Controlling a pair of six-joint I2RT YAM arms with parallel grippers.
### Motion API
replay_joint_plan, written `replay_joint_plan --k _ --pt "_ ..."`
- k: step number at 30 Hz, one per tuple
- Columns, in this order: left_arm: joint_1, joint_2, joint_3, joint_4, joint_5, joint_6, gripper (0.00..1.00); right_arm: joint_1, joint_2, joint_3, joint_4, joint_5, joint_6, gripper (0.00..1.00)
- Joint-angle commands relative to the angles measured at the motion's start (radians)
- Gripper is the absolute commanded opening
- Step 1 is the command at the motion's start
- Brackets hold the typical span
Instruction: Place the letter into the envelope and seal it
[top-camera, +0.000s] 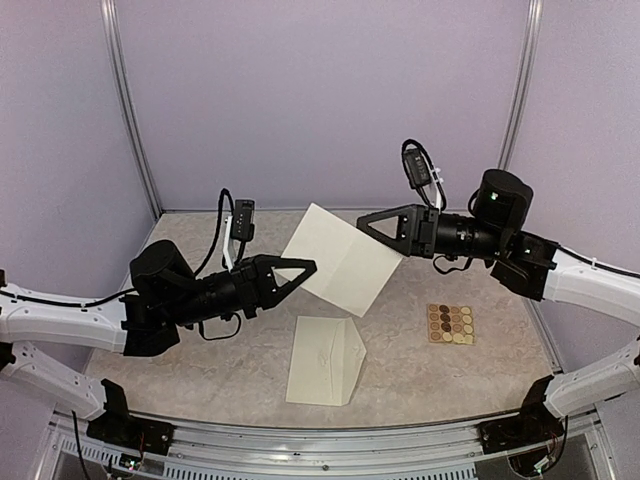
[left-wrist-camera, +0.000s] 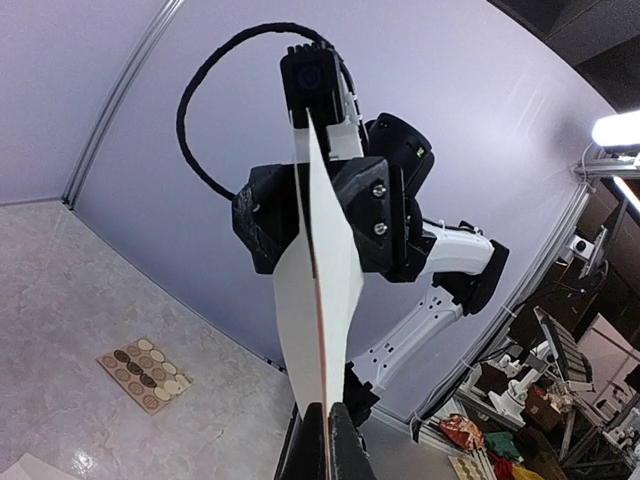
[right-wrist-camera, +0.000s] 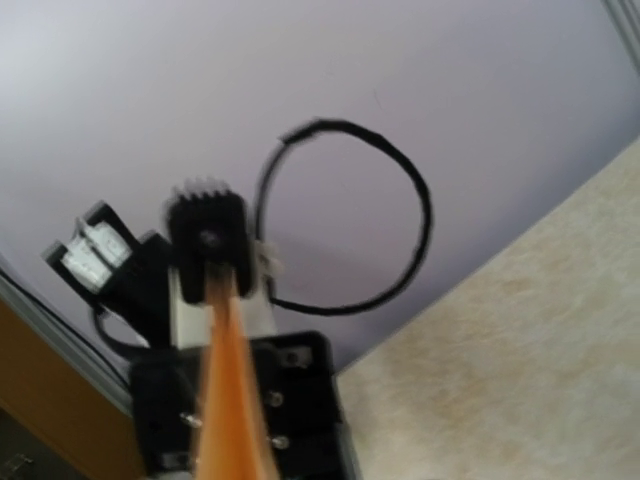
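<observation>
L gripper (top-camera: 308, 266) was clamped on the letter (top-camera: 340, 255) corner, mid-air over the envelope (top-camera: 320, 365), prob. a handover. R gripper (top-camera: 365, 220) sat at the opposite edge, grip unclear.

I see a small yellow-tan sheet of round brown and cream stickers (top-camera: 451, 324) flat on the beige marbled tabletop (top-camera: 420, 385).

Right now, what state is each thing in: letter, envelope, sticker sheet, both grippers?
left gripper: shut on a corner of the letter
right gripper: jaws either side of the letter's opposite edge; grip unclear
letter: off the table, between both grippers
envelope: lying on the table, flap open, unsealed
sticker sheet: flat on the table, nothing on it
</observation>
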Motion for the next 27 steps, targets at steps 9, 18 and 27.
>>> replay_joint_plan --k 9,18,27 --pt "-0.005 -0.076 -0.01 -0.027 0.002 0.02 0.0 -0.02 -0.13 -0.132 0.042 0.051 -0.092 0.94" --pt "-0.004 -0.085 -0.003 0.017 0.025 -0.002 0.0 0.06 -0.085 -0.229 0.297 -0.049 -0.022 0.99" --pt "-0.006 -0.085 -0.01 0.057 0.06 -0.023 0.0 0.099 0.01 -0.205 0.402 -0.039 0.004 0.93"
